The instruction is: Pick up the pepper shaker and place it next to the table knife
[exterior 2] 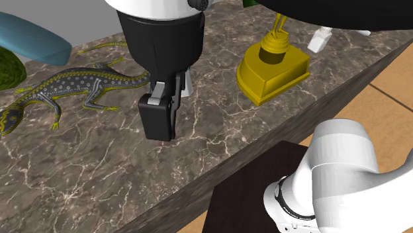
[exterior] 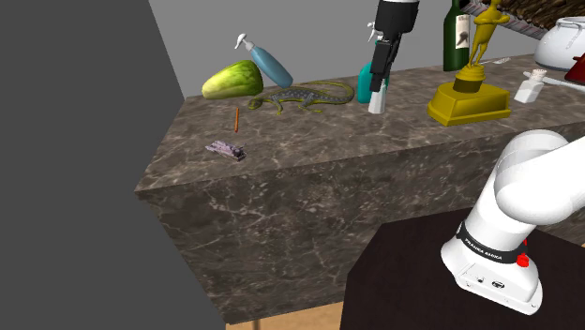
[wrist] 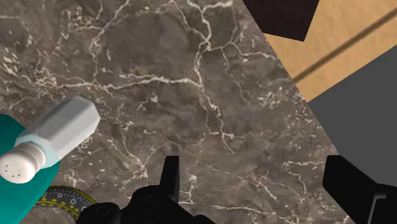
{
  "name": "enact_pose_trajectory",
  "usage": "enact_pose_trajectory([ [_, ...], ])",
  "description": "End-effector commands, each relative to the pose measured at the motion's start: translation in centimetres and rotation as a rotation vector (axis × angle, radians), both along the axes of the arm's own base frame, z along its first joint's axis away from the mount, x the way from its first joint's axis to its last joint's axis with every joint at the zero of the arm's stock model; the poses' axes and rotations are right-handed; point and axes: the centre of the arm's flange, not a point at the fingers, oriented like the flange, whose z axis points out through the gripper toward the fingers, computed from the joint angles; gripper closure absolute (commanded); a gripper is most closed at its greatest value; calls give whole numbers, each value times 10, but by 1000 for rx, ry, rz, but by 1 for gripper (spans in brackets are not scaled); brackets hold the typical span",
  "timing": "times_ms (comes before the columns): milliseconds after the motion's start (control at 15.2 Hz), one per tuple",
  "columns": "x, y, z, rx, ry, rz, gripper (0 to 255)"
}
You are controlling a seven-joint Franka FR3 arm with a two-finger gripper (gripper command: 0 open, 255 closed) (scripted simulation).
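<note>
The pepper shaker [wrist: 54, 135] is a small white-grey bottle with a holed white cap. It stands on the dark marble counter [exterior: 309, 150] beside a teal container [exterior: 365, 82]. In the shoulder view the shaker [exterior: 377, 101] shows just below my black gripper [exterior: 377, 84]. In the second exterior view, part of the shaker [exterior 2: 189, 83] peeks out behind the gripper [exterior 2: 159, 122]. My gripper [wrist: 257, 191] hangs above the counter, open, with bare marble between the fingers and the shaker off to one side. A thin orange utensil [exterior: 236, 118], seemingly the table knife, lies far toward the shoulder view's left.
A spotted lizard toy [exterior: 305, 96], a yellow-green fruit [exterior: 232, 81] and a blue spray bottle [exterior: 267, 61] lie at the back. A gold trophy [exterior: 469, 94], a green bottle [exterior: 457, 37] and a second white shaker [exterior: 530, 87] stand to the right. A small purple object [exterior: 226, 149] lies near the knife.
</note>
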Motion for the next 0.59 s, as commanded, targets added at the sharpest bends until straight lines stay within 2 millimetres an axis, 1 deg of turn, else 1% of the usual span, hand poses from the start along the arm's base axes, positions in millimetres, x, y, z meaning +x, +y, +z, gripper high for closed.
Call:
enact_pose_trajectory([
  [0,0,0,0,0,0,0,0],
  [264,13,-54,-8,13,7,81,0],
  [528,31,-107,-16,27,13,163,0],
])
